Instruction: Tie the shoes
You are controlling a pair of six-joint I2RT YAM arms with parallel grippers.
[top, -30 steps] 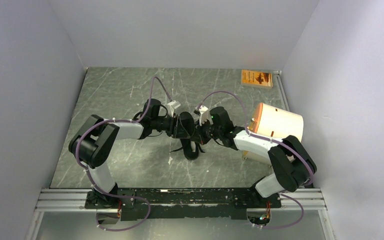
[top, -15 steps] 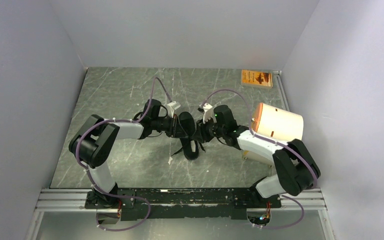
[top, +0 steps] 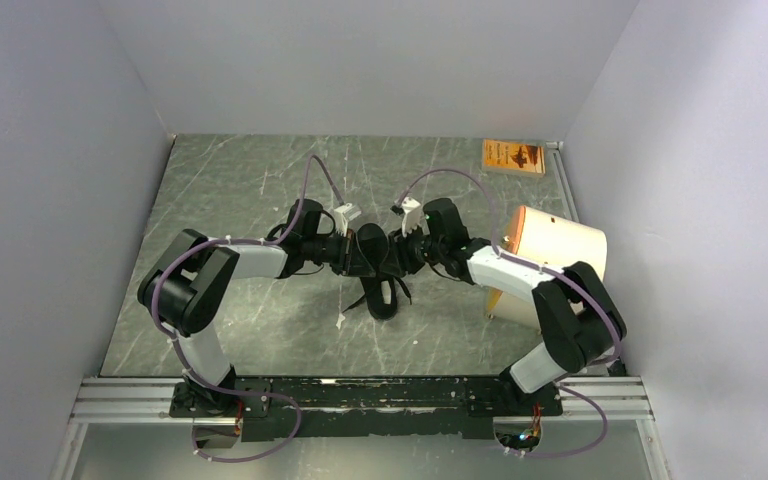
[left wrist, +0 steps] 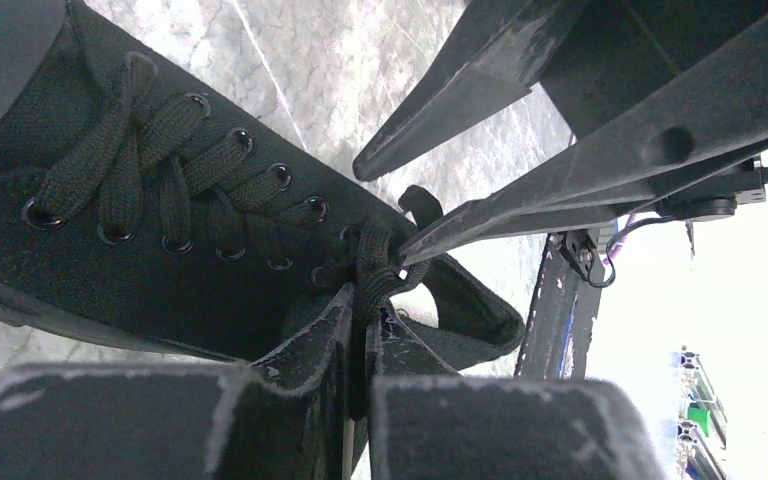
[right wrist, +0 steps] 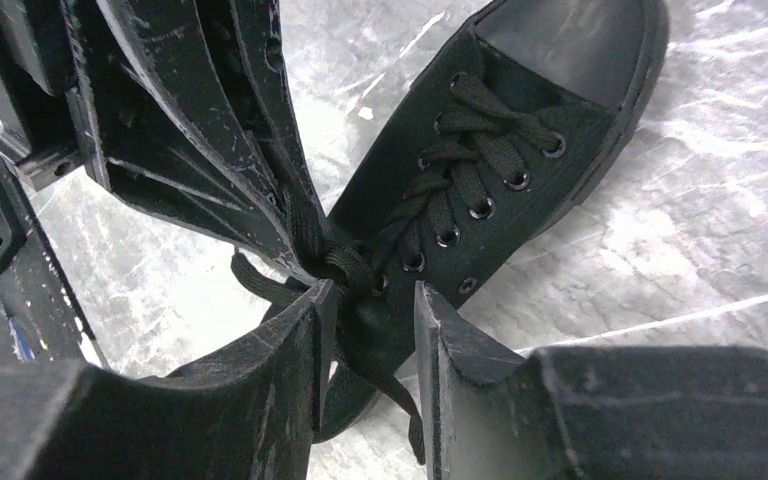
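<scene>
The black shoe lies on the marbled table, toe toward the far side; it fills the left wrist view and the right wrist view. My left gripper is shut on a black lace at the shoe's top eyelets, its fingertips pressed together. My right gripper faces it, jaws open. The lace knot sits just off the right gripper's left fingertip, and a loose lace end hangs through the gap. The two grippers nearly touch over the shoe.
A cream-and-orange cylinder lies at the right, close behind my right arm. A small orange box sits at the far right corner. The metal rail runs along the near edge. Grey walls close in on three sides.
My right wrist has swung toward the far side and a little left, closer to the left gripper. The left arm and the shoe have barely moved.
</scene>
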